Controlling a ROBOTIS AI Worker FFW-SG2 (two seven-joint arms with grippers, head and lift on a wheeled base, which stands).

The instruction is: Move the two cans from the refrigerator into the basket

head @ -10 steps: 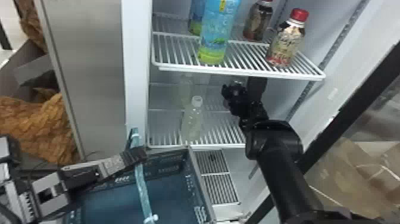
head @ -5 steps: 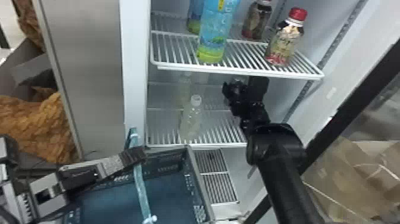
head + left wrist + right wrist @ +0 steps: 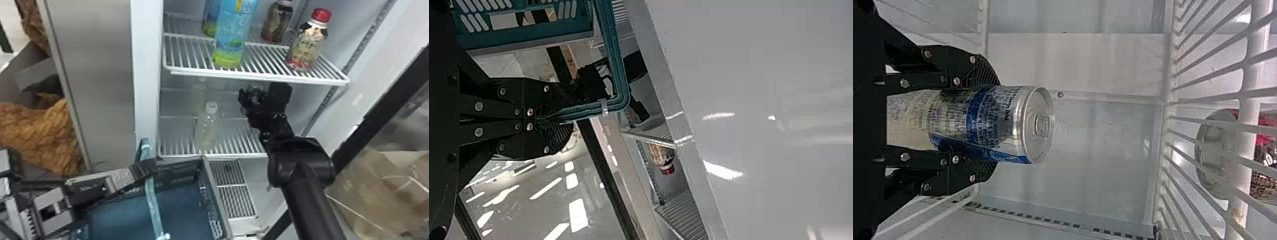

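In the head view my right gripper [image 3: 255, 97] is inside the refrigerator, just below the upper wire shelf, around a can whose pale top [image 3: 257, 85] shows dimly. The right wrist view has its fingers [image 3: 985, 120] shut on the sides of the silver and blue can [image 3: 998, 122], lid end clear of the tips. My left gripper [image 3: 151, 167] is at the teal basket [image 3: 212, 194]; in the left wrist view that gripper [image 3: 560, 119] is shut on the basket's handle [image 3: 621, 80]. I cannot make out a second can.
Two clear bottles [image 3: 207, 127] stand on the lower shelf [image 3: 236, 155], left of my right gripper. Blue bottles [image 3: 233, 35] and a red-capped bottle [image 3: 308, 41] stand on the upper shelf [image 3: 255, 76]. The open door's dark frame [image 3: 380, 105] runs along the right.
The right forearm has shifted slightly right and toward the bottom of the head view, and its gripper has turned a little under the shelf. The left gripper keeps its place on the handle.
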